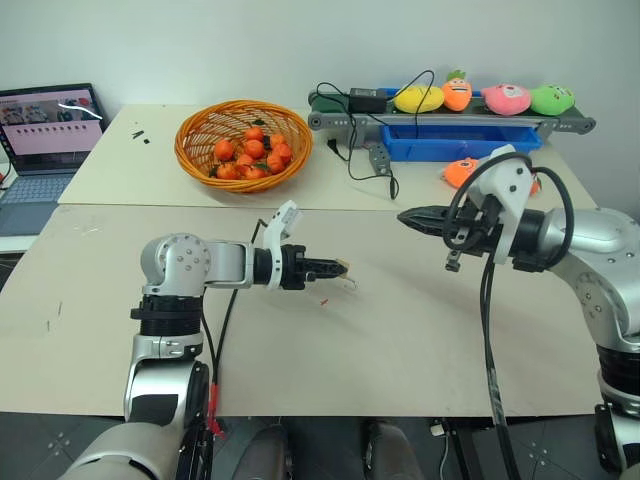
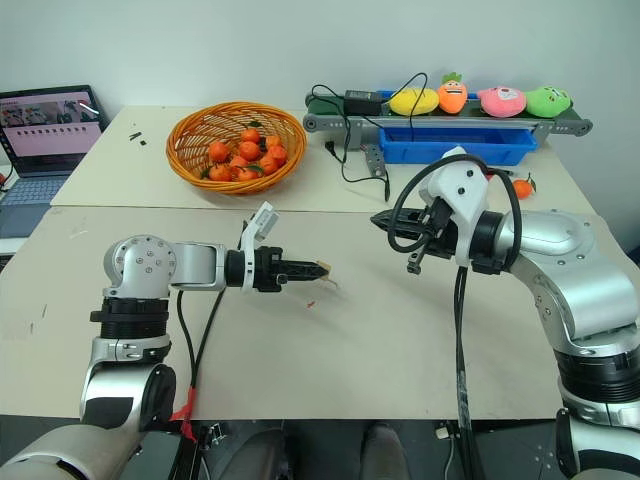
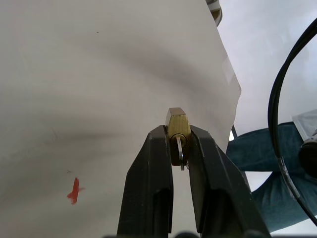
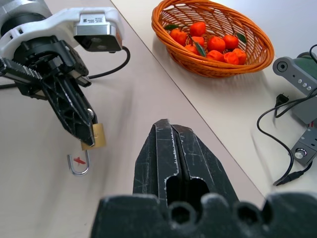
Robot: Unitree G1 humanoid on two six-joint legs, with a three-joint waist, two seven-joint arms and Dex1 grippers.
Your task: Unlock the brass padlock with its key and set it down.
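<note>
My left gripper (image 1: 340, 268) is shut on the brass padlock (image 4: 98, 136) a little above the table (image 1: 420, 340), near the middle. The lock's golden body (image 3: 177, 121) sits between the two black fingertips. Its thin silvery shackle (image 4: 79, 163) hangs below the body toward the table, and one end looks free. A silvery sliver (image 3: 180, 151) lies against the body between the fingers; I cannot tell whether it is the key. My right gripper (image 1: 403, 216) hovers higher to the right, shut, pointing toward the padlock, with nothing seen at its tips (image 4: 168, 130).
A small red speck (image 1: 323, 301) lies on the table under the padlock. At the back stand an orange basket (image 1: 200, 160) of oranges, a laptop (image 1: 45, 140), a conveyor (image 1: 330, 120) with plush toys, a blue tray (image 1: 460, 148) and cables (image 1: 370, 165).
</note>
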